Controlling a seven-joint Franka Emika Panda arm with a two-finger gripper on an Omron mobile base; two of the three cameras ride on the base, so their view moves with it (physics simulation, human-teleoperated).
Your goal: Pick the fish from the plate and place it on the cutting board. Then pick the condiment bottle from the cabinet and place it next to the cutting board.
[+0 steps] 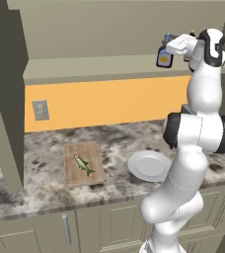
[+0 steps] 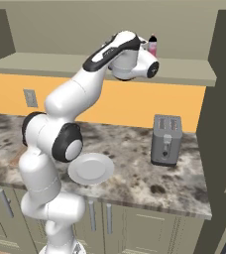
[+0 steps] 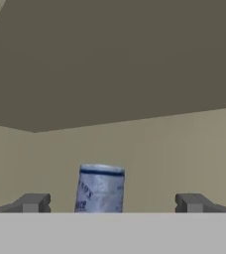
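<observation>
The fish (image 1: 84, 165) lies on the wooden cutting board (image 1: 93, 151) on the counter. To the board's right sits the white plate (image 1: 149, 166), also seen as the plate (image 2: 91, 168), with nothing on it. The dark condiment bottle (image 1: 165, 56) with a yellow label stands on the cabinet shelf (image 1: 94, 67). My gripper (image 1: 172, 45) is raised to shelf height, right beside the bottle's top. In the hand view the bottle's bluish-grey cap (image 3: 101, 188) stands between my open fingertips (image 3: 33, 202), a little left of centre and touching neither, gripper (image 3: 113, 203).
A slim pink bottle (image 2: 152, 45) stands on the shelf just behind my hand. A silver toaster (image 2: 166, 139) sits on the counter to the right of the plate. A wall socket (image 1: 40, 109) is on the orange backsplash. The shelf's back panel is close ahead of the hand.
</observation>
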